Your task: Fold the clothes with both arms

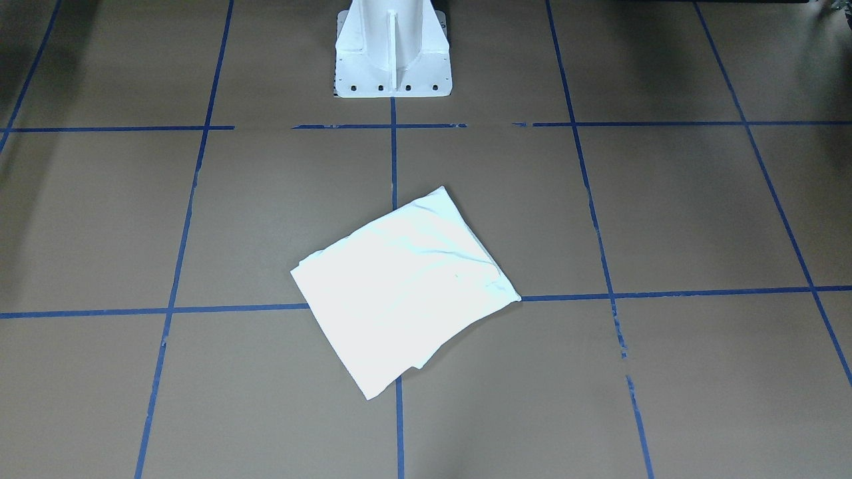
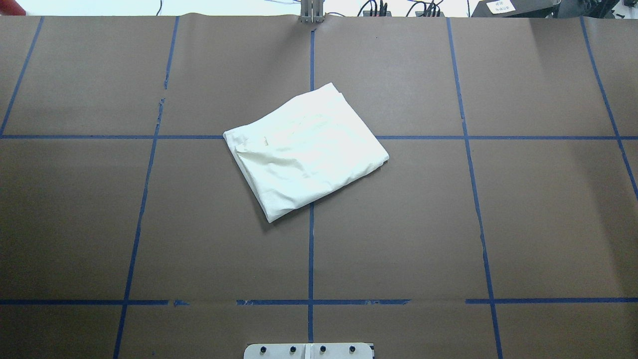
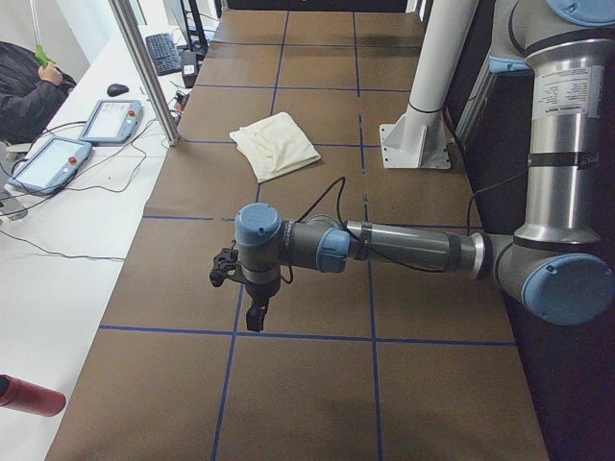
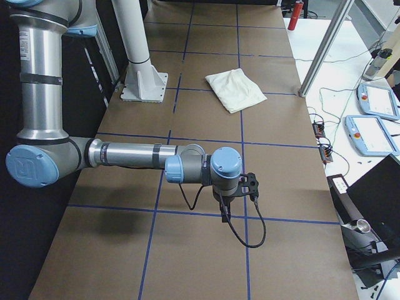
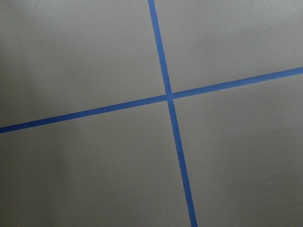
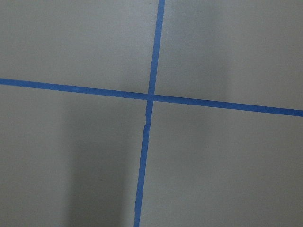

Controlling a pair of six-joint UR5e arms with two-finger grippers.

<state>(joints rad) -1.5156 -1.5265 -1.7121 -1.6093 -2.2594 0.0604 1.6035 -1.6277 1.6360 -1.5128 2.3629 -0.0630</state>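
White cloth (image 2: 305, 152), folded into a compact, nearly square packet, is seen lying flat near the middle of the table (image 2: 523, 224), across a crossing of the blue tape lines (image 2: 311, 259) and turned at a slant to them; no long axis is clearly marked, though the edge from its left corner to its far corner in the overhead view appears slightly the longer. The left gripper (image 3: 256, 315) is hung over the table towards the robot's left end, the right gripper (image 4: 224, 212) towards the right end; each is well apart from the cloth, which lies inward along the table from both; neither arm is judged clearly nearer. Whether the fingers are set wide or narrow cannot be told from the side views; only brown paper and tape are shown by the wrist cameras. The folding is judged done or nearly so; any further fold would require both arms to be brought inward.
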